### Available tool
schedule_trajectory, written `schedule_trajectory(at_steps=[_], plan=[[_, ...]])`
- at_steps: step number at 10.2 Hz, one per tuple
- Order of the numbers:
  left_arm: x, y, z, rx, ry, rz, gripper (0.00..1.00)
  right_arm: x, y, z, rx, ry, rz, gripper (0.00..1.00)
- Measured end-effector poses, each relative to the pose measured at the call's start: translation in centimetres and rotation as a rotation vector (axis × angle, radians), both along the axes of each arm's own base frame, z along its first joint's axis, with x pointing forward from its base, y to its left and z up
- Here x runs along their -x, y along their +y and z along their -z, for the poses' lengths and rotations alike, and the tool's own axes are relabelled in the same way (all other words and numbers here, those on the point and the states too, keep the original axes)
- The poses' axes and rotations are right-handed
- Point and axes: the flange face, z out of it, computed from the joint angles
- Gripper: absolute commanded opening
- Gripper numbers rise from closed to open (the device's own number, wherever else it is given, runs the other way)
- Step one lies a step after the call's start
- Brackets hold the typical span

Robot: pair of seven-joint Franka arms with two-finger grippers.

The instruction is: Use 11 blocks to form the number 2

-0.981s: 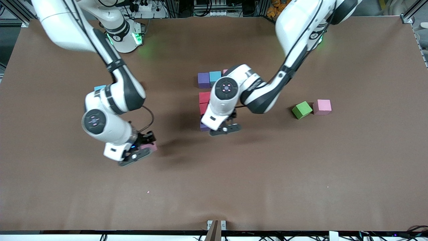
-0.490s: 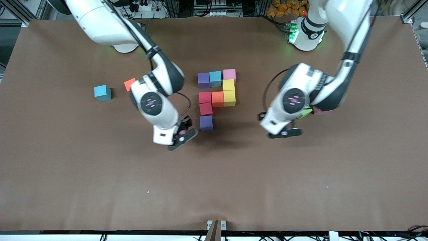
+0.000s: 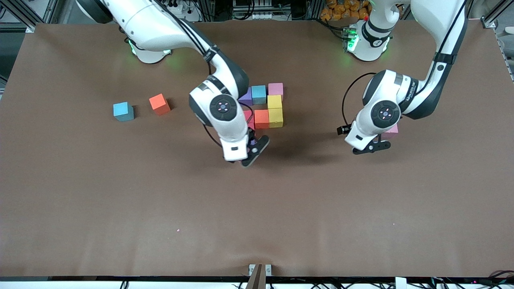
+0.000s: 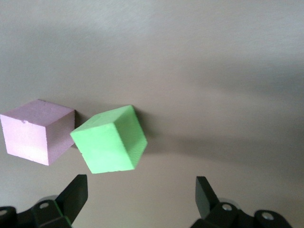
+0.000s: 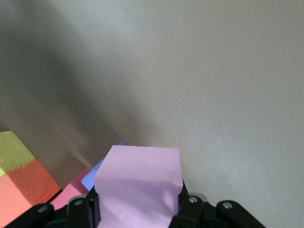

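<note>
At the centre of the brown table [image 3: 80,192], the unfinished number 2 [image 3: 268,107] serves as the landmark: a purple cube [image 3: 246,97], a blue cube [image 3: 259,94] and a pink cube [image 3: 275,89] form its row farthest from the front camera, with two yellow cubes [image 3: 275,109] and an orange cube [image 3: 261,119] abutting just nearer. The right gripper [image 3: 251,150] hangs over the digit's nearer end, its fingers clamped on a pink block [image 5: 138,187] held above a purple cube [image 5: 95,176]. Toward the right arm's end of the table from the digit lie a spare orange cube [image 3: 159,104] and a spare blue cube [image 3: 123,111]. Toward the left arm's end, the left gripper [image 4: 141,194] hovers with fingers spread over a green cube [image 4: 110,140] beside another pink cube [image 4: 37,130].
</note>
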Motion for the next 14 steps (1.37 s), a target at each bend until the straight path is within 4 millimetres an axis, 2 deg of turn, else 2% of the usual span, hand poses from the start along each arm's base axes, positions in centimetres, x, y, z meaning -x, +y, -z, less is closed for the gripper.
schedule_trajectory(at_steps=[2,4,6,7,8,11,12,14], plan=[[1.2,2.6,1.0,-0.004,-0.007,-0.037,1.00,0.6,2.4,1.2,-0.007,-0.008,-0.146,0.53],[1.5,4.9,1.7,0.001,-0.029,-0.080,1.00,2.2,5.0,2.5,0.011,0.013,-0.270,0.53],[2.1,6.0,2.7,0.002,-0.031,-0.096,1.00,3.9,7.5,2.8,0.038,0.041,-0.374,0.53],[2.1,6.8,2.5,0.004,-0.035,-0.088,1.00,4.6,8.4,3.3,0.048,0.042,-0.420,0.53],[1.8,8.3,2.0,0.013,-0.039,-0.056,1.00,5.0,9.0,4.0,0.055,0.040,-0.468,0.53],[1.4,16.0,1.5,0.050,-0.031,0.041,1.00,4.7,9.2,5.6,0.060,0.044,-0.536,0.53],[1.6,17.0,1.8,0.058,-0.029,0.057,1.00,4.7,9.3,6.0,0.061,0.045,-0.541,0.53],[2.6,17.2,2.9,0.068,-0.001,0.089,1.00,5.0,9.7,6.7,0.077,0.041,-0.551,0.53]])
